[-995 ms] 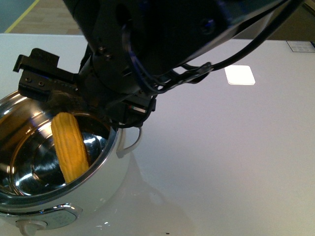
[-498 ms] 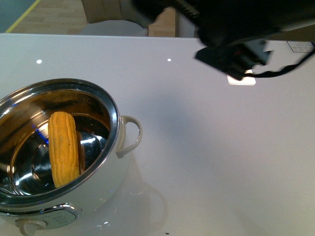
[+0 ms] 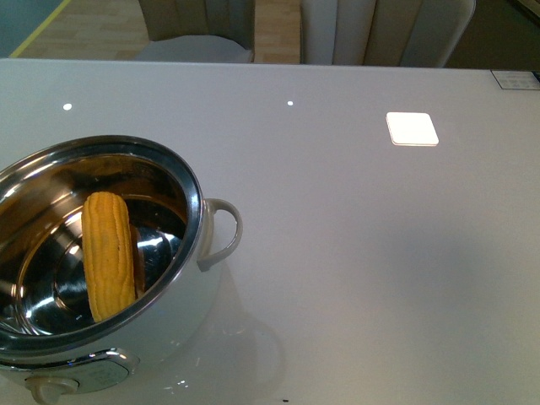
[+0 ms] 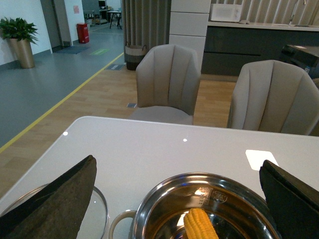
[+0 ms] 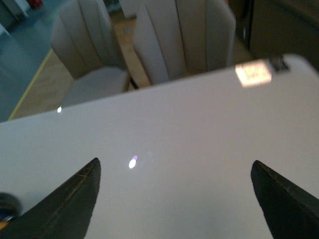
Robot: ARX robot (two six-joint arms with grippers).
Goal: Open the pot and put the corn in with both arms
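The pot (image 3: 196,202) stands open at the table's near left, white-bodied with a shiny steel inside, a loop handle (image 3: 224,232) and a front knob (image 3: 46,390). The yellow corn (image 3: 108,253) lies inside it, leaning on the wall. Neither arm shows in the front view. In the left wrist view my left gripper (image 4: 177,161) is open and empty above the pot (image 4: 164,186), with the corn (image 4: 199,225) below it. A glass lid (image 4: 102,209) lies on the table beside the pot, partly hidden by one finger. My right gripper (image 5: 175,162) is open and empty over bare white table.
Two beige chairs (image 4: 167,79) stand beyond the table's far edge. A bright square of reflected light (image 3: 412,128) lies on the table at the right, and a small label (image 3: 515,78) sits near the far right corner.
The black arm that hung over the pot has pulled up and to the right, out of the front view. The corn it left has settled inside the pot.
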